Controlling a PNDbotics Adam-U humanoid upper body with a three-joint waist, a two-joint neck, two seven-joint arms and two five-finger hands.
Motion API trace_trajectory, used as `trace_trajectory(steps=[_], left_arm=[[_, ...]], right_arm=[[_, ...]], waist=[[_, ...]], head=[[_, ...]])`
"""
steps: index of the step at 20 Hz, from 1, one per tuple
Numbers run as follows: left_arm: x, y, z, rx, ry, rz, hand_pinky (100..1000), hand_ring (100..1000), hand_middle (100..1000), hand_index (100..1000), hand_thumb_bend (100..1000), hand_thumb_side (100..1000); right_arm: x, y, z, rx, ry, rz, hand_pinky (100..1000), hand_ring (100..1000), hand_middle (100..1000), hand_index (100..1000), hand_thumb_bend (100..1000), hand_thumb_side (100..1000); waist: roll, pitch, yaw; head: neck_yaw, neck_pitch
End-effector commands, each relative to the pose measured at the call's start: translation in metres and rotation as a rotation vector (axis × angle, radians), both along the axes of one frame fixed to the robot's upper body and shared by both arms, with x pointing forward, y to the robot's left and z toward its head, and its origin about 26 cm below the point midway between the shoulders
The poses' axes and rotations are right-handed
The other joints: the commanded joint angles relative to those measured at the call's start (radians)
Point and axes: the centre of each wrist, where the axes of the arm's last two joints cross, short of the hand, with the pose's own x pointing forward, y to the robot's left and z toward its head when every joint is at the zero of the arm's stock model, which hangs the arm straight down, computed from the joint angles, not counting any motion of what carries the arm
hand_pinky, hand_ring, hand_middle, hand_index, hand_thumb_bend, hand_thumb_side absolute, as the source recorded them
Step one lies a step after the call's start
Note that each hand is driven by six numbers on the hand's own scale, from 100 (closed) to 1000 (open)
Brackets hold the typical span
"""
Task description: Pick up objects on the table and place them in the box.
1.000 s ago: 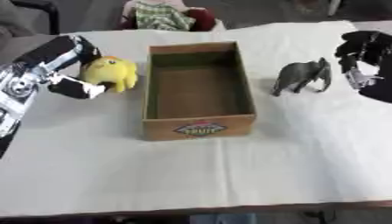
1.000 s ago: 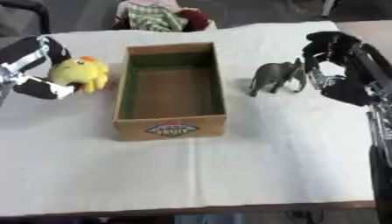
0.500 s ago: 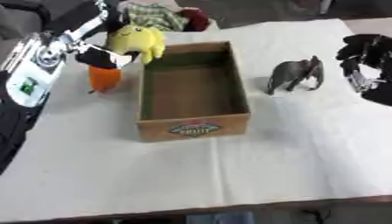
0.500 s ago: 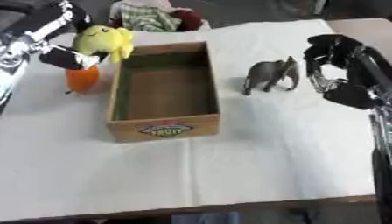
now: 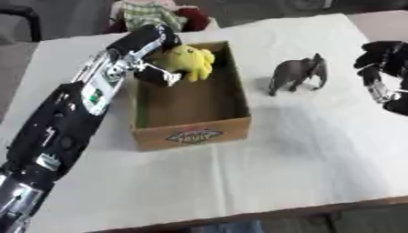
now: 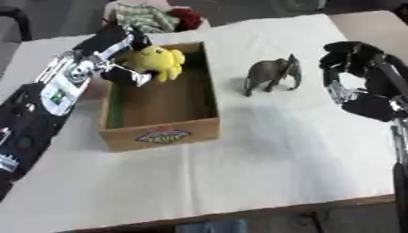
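A yellow plush toy [image 5: 188, 61] hangs over the far end of the open cardboard box [image 5: 191, 134], with my left hand [image 5: 149, 51] shut on it. The hand reaches in over the box's left wall. A grey toy elephant [image 5: 296, 73] stands upright on the white cloth to the right of the box. My right hand [image 6: 350, 68] hovers right of the elephant, apart from it, fingers curled and holding nothing.
A white cloth [image 5: 279, 154] covers the table. Behind the far edge lies a bundle of green-checked and red fabric [image 5: 155, 13]. The table's front edge [image 5: 263, 214] runs along the bottom.
My left hand carried the yellow plush from left of the box, up and over to above the box's far end. The camera view shifted. The elephant stayed put; the right hand moved a little away from it.
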Motion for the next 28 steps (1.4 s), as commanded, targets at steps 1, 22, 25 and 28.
trace_trajectory(steps=[1,22,25,28], left_arm=[[0.002,-0.001,0.008,0.075,-0.021,-0.024,691,580,520,687,506,258],[-0.045,0.089,0.086,-0.196,-0.174,0.201,725,626,608,754,742,194],[-0.043,0.118,0.070,-0.177,-0.137,0.350,725,635,618,760,742,232],[-0.036,0.139,0.047,-0.145,-0.087,0.464,723,636,621,762,745,244]], right_arm=[[0.000,0.002,0.013,-0.001,-0.040,0.013,657,705,640,814,100,278],[-0.004,-0.009,0.004,0.003,-0.011,-0.031,657,705,638,814,100,277],[-0.004,-0.010,0.004,0.003,-0.011,-0.035,657,705,638,814,100,276],[-0.004,-0.010,0.004,0.002,-0.011,-0.035,657,705,638,814,100,275]], waist=[[-0.006,-0.014,-0.002],[-0.017,-0.033,0.079],[-0.017,-0.032,0.089],[-0.017,-0.031,0.091]], head=[[0.004,-0.011],[-0.045,-0.008],[-0.051,-0.010],[-0.054,-0.011]])
